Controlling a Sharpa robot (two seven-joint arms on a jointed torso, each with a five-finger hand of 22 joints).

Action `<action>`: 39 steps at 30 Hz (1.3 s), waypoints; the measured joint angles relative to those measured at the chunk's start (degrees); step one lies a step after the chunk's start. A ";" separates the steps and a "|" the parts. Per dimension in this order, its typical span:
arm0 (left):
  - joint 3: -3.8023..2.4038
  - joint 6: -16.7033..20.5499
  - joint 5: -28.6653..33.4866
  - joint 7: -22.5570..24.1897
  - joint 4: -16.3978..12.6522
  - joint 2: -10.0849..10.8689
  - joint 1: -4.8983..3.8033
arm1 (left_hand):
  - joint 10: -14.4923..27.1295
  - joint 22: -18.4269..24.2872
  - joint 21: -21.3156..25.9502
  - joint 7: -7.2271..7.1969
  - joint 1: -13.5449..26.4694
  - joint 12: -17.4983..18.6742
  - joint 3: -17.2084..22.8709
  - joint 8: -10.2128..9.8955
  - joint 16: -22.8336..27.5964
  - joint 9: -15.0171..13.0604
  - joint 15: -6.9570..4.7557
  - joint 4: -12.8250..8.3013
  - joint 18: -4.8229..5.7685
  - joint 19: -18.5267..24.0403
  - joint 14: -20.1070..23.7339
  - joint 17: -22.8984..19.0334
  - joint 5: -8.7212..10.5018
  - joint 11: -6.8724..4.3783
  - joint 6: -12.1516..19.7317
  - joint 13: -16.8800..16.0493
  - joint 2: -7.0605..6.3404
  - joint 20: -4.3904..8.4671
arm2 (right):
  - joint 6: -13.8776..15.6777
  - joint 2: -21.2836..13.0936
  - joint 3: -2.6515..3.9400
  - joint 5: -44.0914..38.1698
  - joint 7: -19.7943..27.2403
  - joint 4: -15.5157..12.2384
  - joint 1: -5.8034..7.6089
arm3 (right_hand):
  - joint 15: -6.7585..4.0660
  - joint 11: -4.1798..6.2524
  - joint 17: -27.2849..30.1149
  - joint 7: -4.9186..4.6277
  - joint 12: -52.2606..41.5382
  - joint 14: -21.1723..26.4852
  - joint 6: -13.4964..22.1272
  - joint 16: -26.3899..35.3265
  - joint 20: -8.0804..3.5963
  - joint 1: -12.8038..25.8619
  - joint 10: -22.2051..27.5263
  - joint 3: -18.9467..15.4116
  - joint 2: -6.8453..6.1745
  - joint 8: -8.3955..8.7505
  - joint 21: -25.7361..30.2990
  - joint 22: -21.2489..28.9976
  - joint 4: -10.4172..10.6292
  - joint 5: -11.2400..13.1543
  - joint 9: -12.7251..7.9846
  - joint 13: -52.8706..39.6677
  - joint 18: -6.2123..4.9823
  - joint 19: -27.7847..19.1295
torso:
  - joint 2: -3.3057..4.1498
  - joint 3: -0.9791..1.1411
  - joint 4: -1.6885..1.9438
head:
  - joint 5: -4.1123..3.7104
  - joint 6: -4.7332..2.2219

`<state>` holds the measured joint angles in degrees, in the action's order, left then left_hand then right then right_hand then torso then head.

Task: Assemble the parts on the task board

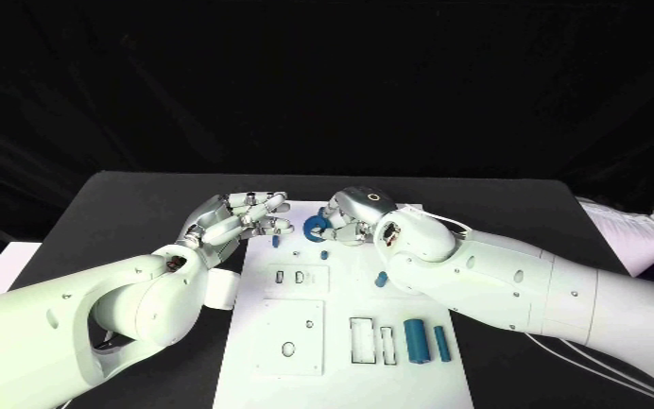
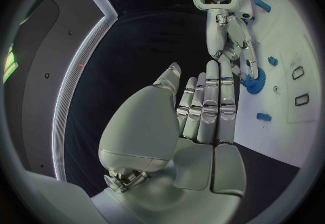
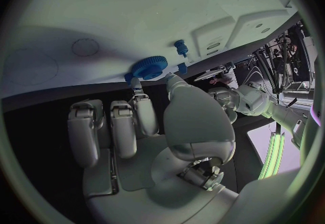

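Right hand [image 1: 357,215] is seen at the far end of the task board [image 1: 293,333], its fingertips pinching a blue gear [image 1: 317,228] that sits on the board's white face; in the right wrist view the thumb and one finger meet at the rim of the gear [image 3: 149,66]. Left hand [image 1: 243,218] is held just off the board's left edge, fingers straight, close together and gripping nothing, as is shown in the left wrist view [image 2: 203,110]. A small blue peg [image 1: 275,239] is found on the board between the two hands, and another small blue piece [image 1: 380,280] lies beside the right forearm. One pair of small slots [image 1: 289,278] is cut near the board's middle; what they hold cannot be told. Near the robot, two rectangular recesses [image 1: 372,340] are outlined in the board, and two blue cylinders [image 1: 426,341] lie side by side just right of them. The board rests on the black surface [image 1: 123,220].
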<state>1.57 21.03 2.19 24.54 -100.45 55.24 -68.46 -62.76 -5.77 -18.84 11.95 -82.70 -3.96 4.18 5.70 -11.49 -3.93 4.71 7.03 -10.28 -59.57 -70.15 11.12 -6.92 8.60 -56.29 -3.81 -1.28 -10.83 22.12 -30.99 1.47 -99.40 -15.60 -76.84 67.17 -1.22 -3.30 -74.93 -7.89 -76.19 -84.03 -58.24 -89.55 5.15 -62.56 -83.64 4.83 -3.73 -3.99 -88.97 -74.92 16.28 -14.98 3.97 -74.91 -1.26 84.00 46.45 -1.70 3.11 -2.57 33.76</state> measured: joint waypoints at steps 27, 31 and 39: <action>0.04 -0.18 0.00 -0.06 0.00 0.60 0.01 | 0.00 0.11 0.00 0.00 -0.22 0.00 0.16 0.01 0.45 0.00 0.00 -0.16 0.00 0.00 0.00 0.31 0.00 0.00 0.00 0.00 0.22 0.00 | 3.89 -22.80 1.26 30.83 22.01 -7.11 0.08 | 0.00 0.00 0.02 -0.19 1.48 0.00 0.21 0.00 0.00 -17.69 0.01 2.16 -2.62 0.01 0.00 0.01 -12.10 2.52 -0.02 -0.03 0.00 0.00 | -0.34 0.23 -1.05 | -0.49 -0.59; 0.08 -0.32 0.00 -0.06 0.22 0.50 0.03 | 0.00 0.11 0.00 0.00 -0.22 0.00 0.16 0.00 0.45 0.00 0.00 -0.16 0.00 0.00 0.00 0.31 0.00 0.00 0.00 0.00 0.22 0.00 | 2.49 -24.96 1.23 34.28 23.73 -6.77 -0.60 | 0.00 0.00 0.02 -0.19 1.48 0.00 0.21 0.00 0.00 -17.69 0.01 2.16 -2.61 0.01 0.00 0.01 -12.57 1.45 -0.02 -0.03 0.00 0.00 | -0.45 0.42 -1.32 | -0.76 -0.60; 0.19 -0.48 0.00 -0.06 0.86 0.20 0.10 | 0.00 0.11 0.00 0.00 -0.22 0.00 0.16 0.01 0.45 0.00 0.00 -0.16 0.01 0.00 0.00 0.36 0.00 0.00 0.00 0.00 0.22 0.00 | 0.44 -26.46 1.22 37.00 25.11 -4.70 -1.70 | 0.00 0.17 0.02 -0.19 1.92 0.00 0.21 0.00 0.00 -17.90 0.18 2.07 -2.83 0.01 0.00 -0.03 -12.98 0.89 -0.08 -0.05 0.00 0.00 | -0.63 0.77 -1.64 | -1.18 -0.38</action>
<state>1.75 20.55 2.19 24.49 -99.60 55.44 -68.36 -62.76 -5.66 -18.84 11.95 -82.92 -3.96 4.35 5.70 -11.03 -3.93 4.71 6.87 -10.27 -59.58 -70.15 11.48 -6.92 8.59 -56.29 -3.81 -1.06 -10.83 22.56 -57.44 2.69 -62.40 9.51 -81.54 65.47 -1.22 -3.14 -74.91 -8.09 -74.27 -84.03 -58.03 -89.54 5.15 -80.46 -83.47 6.90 -6.56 -3.97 -88.97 -74.95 3.30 -14.10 3.89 -74.96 -1.26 84.00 45.82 -0.93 1.47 -3.75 33.38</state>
